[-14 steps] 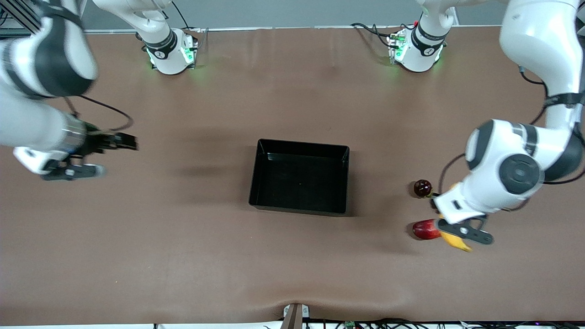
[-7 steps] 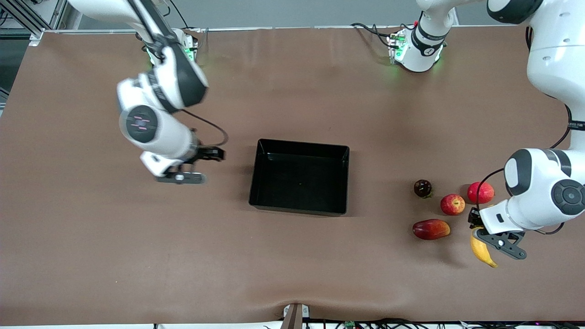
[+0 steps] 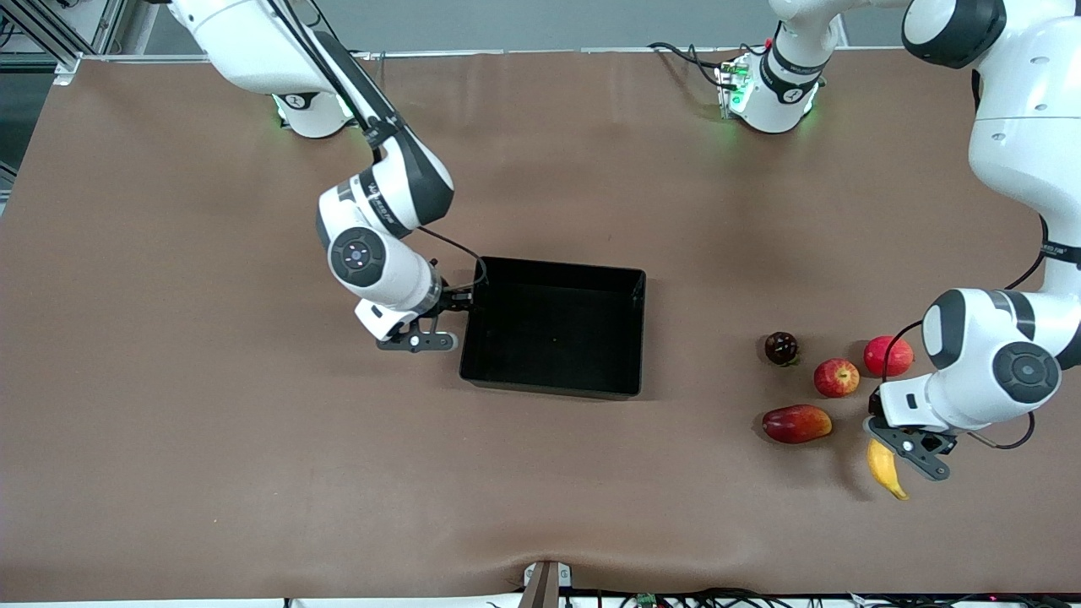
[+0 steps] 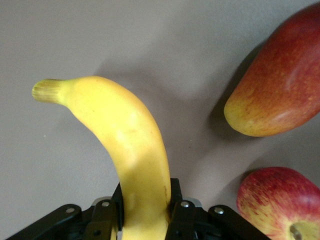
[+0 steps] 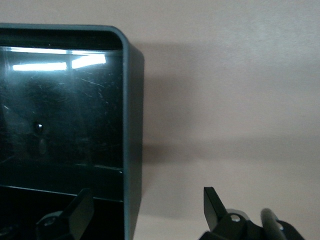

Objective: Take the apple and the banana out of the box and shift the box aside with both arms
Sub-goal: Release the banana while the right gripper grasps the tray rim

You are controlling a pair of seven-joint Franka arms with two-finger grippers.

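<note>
Four loose fruits (image 3: 796, 423) crowd the clamped banana (image 3: 885, 471).

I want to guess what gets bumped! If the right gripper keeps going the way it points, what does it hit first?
Probably the black tray's wall. The right gripper is open, one finger on each side of that wall, so it would likely slide over the rim first.

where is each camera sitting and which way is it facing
Front view: high across the table, facing both arm bases; shows both arms, the box, the banana and other fruit.
Left wrist view: on the left arm, looking down past the left gripper, shut on the banana.
Right wrist view: on the right arm, over the box wall, the right gripper open astride it.
Shared: banana with the front view, box with the front view.
</note>
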